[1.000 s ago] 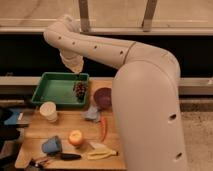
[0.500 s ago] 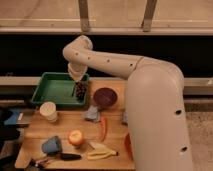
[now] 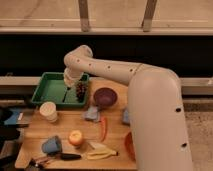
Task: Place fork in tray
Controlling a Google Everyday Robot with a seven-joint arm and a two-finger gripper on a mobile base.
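Observation:
The green tray (image 3: 46, 93) sits at the back left of the wooden table. My gripper (image 3: 70, 81) hangs over the tray's right part, well above its floor. A thin dark sliver, which looks like the fork (image 3: 67, 94), runs down from the gripper onto the tray floor. I cannot tell whether the gripper still holds it. A dark bunch of grapes (image 3: 80, 90) lies in the tray's right corner, beside the gripper.
A purple bowl (image 3: 105, 96) stands right of the tray, a white cup (image 3: 48, 111) in front of it. Further forward are a grey-blue cloth (image 3: 91, 114), a red chili (image 3: 103, 127), an orange fruit (image 3: 76, 137), a banana (image 3: 102, 152), a blue cup (image 3: 51, 145), a black-handled utensil (image 3: 65, 156) and an orange bowl (image 3: 129, 145).
The arm has bent further and the gripper has come down from above the tray's far rim to hang over the tray, next to the grapes.

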